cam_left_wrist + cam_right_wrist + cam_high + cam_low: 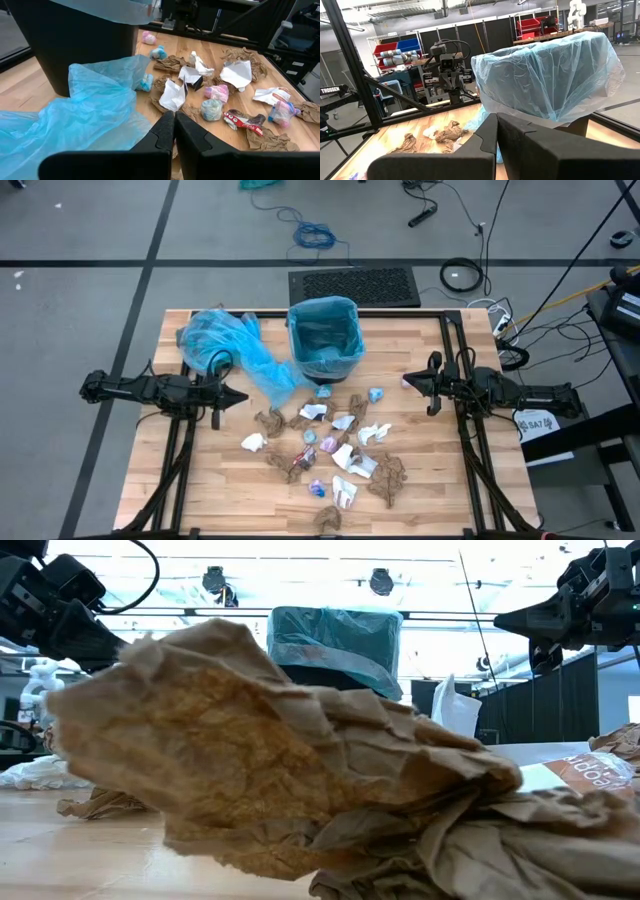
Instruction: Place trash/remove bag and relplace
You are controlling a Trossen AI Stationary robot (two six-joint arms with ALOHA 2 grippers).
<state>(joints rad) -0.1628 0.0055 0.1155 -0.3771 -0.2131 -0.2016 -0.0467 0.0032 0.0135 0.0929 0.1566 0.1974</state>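
Note:
The trash [330, 445] is several crumpled white, brown, pale blue and pink scraps strewn over the table's middle and near part [215, 92]. One brown wad [260, 750] fills the low view. A dark bin [325, 338] lined with a blue bag stands upright at the far middle [545, 75]. A second, loose blue bag [225, 340] lies crumpled on the table left of the bin [75, 115]. My left gripper [240, 393] hovers shut at the left, just left of the loose bag's near end [174, 116]. My right gripper [408, 380] hovers shut at the right, pointing toward the bin [497, 116].
A black mat [355, 285] lies on the floor beyond the table's far edge, with cables around it. Black frame rails [455, 340] run along both table sides. Bare wood shows at the near left [180, 490]. My left arm [447, 65] shows far off in the right wrist view.

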